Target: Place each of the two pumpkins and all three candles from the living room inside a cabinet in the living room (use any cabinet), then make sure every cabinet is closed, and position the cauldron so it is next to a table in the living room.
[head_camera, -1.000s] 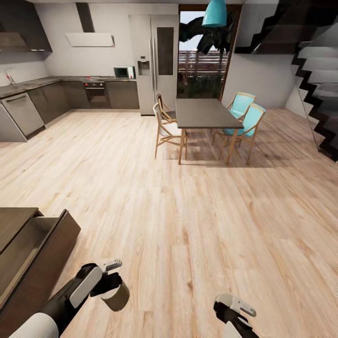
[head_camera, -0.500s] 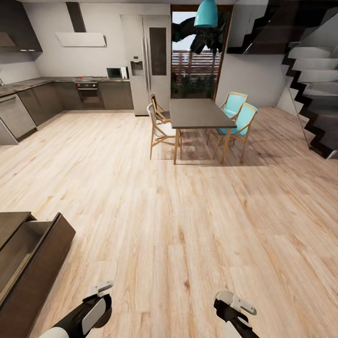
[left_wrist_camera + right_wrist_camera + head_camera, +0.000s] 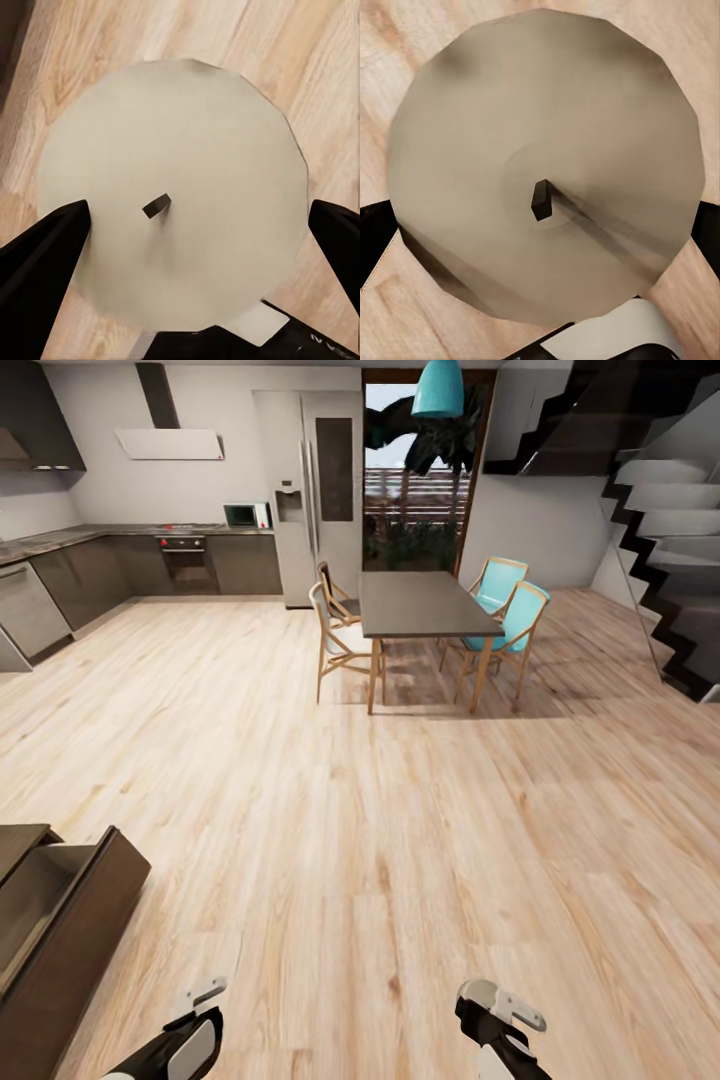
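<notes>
At the far left of the head view the long, low dark-brown wood-grain cabinet (image 3: 60, 920) stands with its compartment open, presumably left that way to take more items. Just right of it, low in the frame, the left claw (image 3: 205, 1000) peeks in; the head view does not reveal what it carries, but the left wrist view shows its dark fingers (image 3: 37, 262) gripping a pale cream round candle (image 3: 172, 191) with a short black wick, held over the light plank floor (image 3: 322, 60). Farther right, the right claw (image 3: 500, 1015) likewise grips a second beige round candle (image 3: 547, 165) between its fingers (image 3: 371, 232), as its wrist view shows. Both candles seem carried together to save trips. The grey dining table (image 3: 415, 603) with teal chairs (image 3: 520, 620) stands well beyond. Pumpkins are not visible
</notes>
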